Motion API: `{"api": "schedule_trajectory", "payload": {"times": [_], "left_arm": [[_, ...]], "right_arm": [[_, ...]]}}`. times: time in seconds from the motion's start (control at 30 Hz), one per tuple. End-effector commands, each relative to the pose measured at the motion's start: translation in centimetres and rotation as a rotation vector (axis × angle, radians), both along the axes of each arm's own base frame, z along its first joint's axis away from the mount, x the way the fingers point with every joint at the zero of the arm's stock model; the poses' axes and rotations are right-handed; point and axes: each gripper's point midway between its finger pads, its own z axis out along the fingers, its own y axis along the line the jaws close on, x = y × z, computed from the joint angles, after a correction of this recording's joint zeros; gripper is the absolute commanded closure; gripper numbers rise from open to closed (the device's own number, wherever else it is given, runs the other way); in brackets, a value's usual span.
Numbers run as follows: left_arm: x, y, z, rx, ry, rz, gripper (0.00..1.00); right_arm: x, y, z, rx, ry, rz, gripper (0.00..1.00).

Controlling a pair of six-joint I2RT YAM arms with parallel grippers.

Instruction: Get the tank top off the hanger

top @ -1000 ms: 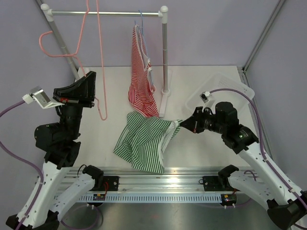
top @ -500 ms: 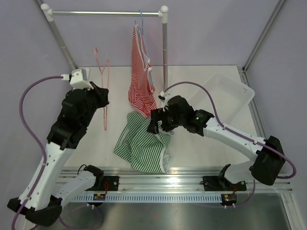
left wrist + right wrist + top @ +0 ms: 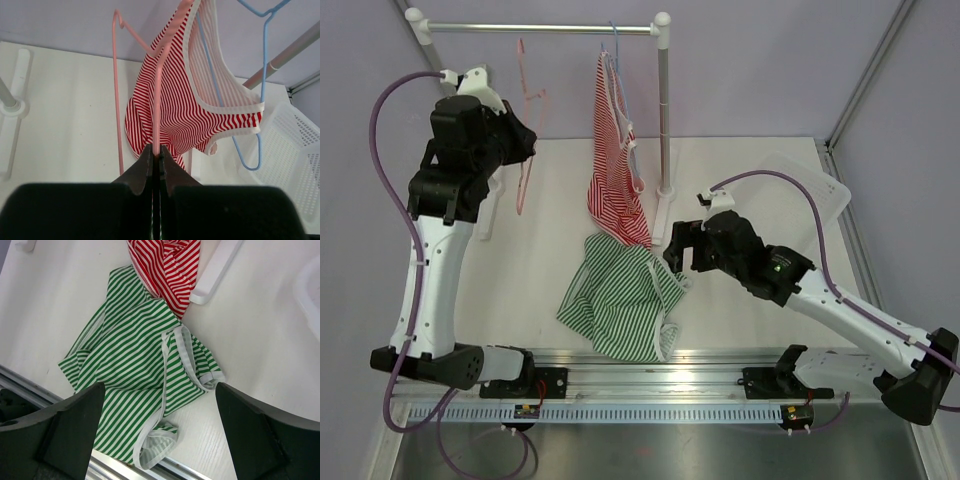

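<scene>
A green-striped tank top lies crumpled on the white table, off any hanger; it also fills the right wrist view. My right gripper hovers open well above its right edge, with nothing between the fingers. My left gripper is raised at the back left, shut on a bare pink hanger. The pink wire runs up from between the closed jaws of that gripper. A red-striped tank top hangs on a blue hanger from the rail.
The clothes rail spans the back, its right post standing on a white foot beside the red top. A white basket sits at the right rear. A metal rail runs along the table's front edge.
My right gripper has opened, let go of the green top and drawn back a little to the right. My left arm has moved the pink hanger down and back toward the rail.
</scene>
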Motion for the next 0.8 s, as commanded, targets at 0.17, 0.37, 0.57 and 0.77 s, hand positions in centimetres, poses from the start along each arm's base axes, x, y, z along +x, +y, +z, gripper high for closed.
{"api": "schedule_trajectory", "payload": {"times": [0.17,0.37,0.57,0.77], "left_arm": [[2.6,-0.7,5.0,-0.021,-0.106,-0.103,1.0],[5.4,0.2,7.0,-0.063,-0.189,-0.078,1.0],[8.7,0.6,6.3,-0.1,-0.17,-0.082,1.0],[10.7,1.2,3.5,-0.106,-0.103,-0.065,1.0]], "right_arm": [[-0.9,-0.8,-1.5,-0.019,-0.016,0.034,0.0],[-2.5,2.5,-2.2,0.022,0.017,0.244,0.01],[-4.1,5.3,-4.2,0.07,0.101,0.382,0.01],[-4.6,8.4,-6.1,-0.088,0.026,0.4,0.01]]}}
